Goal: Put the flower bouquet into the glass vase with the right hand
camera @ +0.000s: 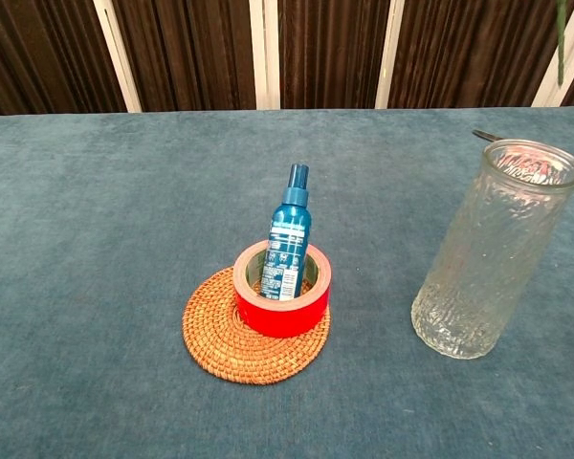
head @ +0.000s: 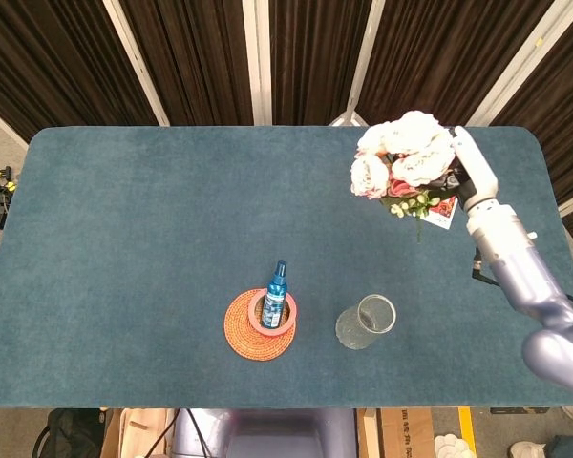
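Non-task items: worktop (head: 153, 229) covered in teal cloth. Round woven coaster (head: 259, 326) sits near the front edge, left of centre-right. Red tape roll (camera: 282, 288) lies flat on the coaster, hole up. Blue spray bottle (camera: 289, 233) stands upright inside the roll's hole, cap on top, label facing the chest camera. Far right corner: red-and-white card (head: 445, 211), mostly hidden, only its lower edge shows. Thin metal utensil (camera: 485, 136) lies near the same corner, tip just visible in the chest view; can't tell what type. Dark pleated curtain (head: 191, 57) with pale vertical strips behind the worktop. Cables and a red object on the floor at far left
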### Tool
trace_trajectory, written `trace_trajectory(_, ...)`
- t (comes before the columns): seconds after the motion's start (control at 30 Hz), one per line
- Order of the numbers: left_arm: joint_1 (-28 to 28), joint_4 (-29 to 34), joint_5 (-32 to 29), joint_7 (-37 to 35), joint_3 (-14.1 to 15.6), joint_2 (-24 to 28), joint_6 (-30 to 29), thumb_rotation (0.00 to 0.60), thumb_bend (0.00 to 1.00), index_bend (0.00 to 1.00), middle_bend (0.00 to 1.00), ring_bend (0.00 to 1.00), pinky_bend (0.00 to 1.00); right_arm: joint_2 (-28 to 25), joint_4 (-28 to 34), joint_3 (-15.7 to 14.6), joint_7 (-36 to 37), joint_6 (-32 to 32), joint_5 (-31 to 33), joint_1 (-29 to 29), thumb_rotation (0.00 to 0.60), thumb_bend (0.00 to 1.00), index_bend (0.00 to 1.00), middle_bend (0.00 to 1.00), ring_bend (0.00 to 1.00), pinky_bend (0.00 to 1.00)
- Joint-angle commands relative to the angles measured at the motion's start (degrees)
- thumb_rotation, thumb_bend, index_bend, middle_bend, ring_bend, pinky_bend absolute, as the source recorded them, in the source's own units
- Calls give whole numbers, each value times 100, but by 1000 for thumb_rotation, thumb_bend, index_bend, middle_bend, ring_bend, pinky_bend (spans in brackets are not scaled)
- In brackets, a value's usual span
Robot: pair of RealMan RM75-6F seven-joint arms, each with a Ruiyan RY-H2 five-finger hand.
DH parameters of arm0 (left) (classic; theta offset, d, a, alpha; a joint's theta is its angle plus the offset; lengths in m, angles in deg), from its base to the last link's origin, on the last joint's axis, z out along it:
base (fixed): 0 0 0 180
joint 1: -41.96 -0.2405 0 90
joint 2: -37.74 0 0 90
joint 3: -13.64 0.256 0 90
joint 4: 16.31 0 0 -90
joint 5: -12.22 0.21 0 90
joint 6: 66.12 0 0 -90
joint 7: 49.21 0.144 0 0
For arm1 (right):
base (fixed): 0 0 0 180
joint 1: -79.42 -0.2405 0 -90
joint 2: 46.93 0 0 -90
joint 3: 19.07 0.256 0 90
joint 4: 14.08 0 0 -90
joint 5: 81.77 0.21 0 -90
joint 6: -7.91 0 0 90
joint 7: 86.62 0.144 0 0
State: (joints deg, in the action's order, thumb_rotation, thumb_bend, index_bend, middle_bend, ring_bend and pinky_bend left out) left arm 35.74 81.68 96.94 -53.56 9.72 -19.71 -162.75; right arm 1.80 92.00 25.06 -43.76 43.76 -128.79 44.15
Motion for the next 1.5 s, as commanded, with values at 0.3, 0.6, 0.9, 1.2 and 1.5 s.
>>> trace_trajectory(0.3,-35,-149,94,-328,-8,34,-116,600,218,129,0,0,49,-1353,2402,999,789,828,934,1005,600,422,570,431,499,170)
trace_trajectory(0.6,-64,-207,105,-517,-12,73,-163,600,218,129,0,0,49,-1232,2892,839,852,1139,867,976,600,422,570,431,498,169)
trace_trajectory(0.9,-85,-234,79,-560,-35,73,-212,600,218,133,0,0,49,-731,2836,222,623,1412,562,895,600,422,570,431,499,169)
trace_trajectory(1.2,-112,-194,94,-419,-34,32,-277,600,218,134,0,0,49,-260,2376,-225,855,1268,-47,994,600,422,570,431,499,169)
trace_trajectory(1.5,-89,-157,111,-237,-27,-12,-252,600,218,135,0,0,49,-3,2054,-525,1211,1126,-712,1206,600,422,570,431,498,169)
